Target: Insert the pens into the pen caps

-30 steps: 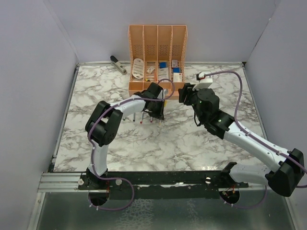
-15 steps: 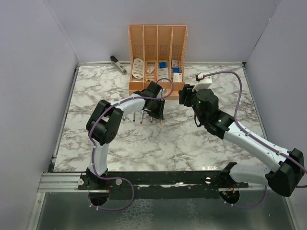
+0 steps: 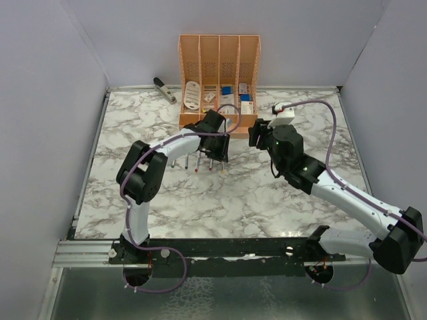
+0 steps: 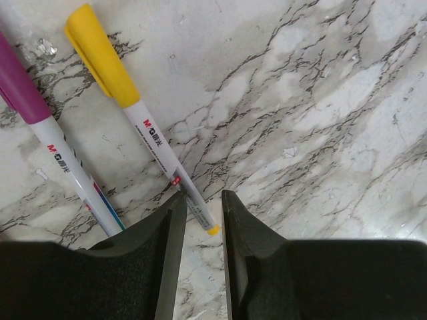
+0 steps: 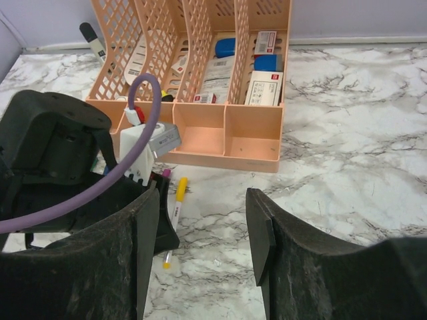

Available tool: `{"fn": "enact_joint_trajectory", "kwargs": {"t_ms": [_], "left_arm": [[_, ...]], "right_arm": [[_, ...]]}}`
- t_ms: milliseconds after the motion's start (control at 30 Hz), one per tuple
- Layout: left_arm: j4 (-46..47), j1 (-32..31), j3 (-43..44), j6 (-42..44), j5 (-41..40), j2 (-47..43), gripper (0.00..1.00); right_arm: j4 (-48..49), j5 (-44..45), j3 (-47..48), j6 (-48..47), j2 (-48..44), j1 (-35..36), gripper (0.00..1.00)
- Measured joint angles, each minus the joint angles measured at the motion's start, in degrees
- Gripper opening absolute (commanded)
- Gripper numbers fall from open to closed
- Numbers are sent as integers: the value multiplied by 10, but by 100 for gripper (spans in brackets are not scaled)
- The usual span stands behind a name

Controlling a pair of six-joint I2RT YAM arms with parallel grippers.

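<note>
While the left pincer (image 4: pixel 203 200) hangs low over the marble tabletop (image 4: pixel 320 100), its jaws are parted only narrowly, and the yellow tip end of a yellow-capped pen (image 4: pixel 143 127) is seen lying between them on the marble; whether it is touched cannot be told. A purple-capped pen (image 4: pixel 40 127) is laid just beside it. The right pincer (image 5: pixel 202 200) is spread wide with nothing gripped, pointed toward the peach organizer (image 5: pixel 227 143).
</note>
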Motion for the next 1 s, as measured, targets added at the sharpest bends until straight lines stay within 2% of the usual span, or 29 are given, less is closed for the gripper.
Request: {"fn": "enact_joint_trajectory", "kwargs": {"t_ms": [267, 400, 533, 867, 1000], "left_arm": [[-5, 7, 0, 3, -7, -90, 31], [-5, 36, -5, 6, -10, -130, 32], [2, 103, -39, 14, -12, -169, 32], [4, 305, -138, 46, -23, -245, 36], [21, 415, -176, 55, -10, -279, 38]], "right_arm": [[1, 30, -23, 0, -20, 0, 64], [1, 44, -33, 0, -22, -10, 65], [1, 41, -51, 6, -24, -50, 65], [0, -44, -95, 42, -57, -268, 65], [0, -63, -110, 46, -74, -320, 66]]}}
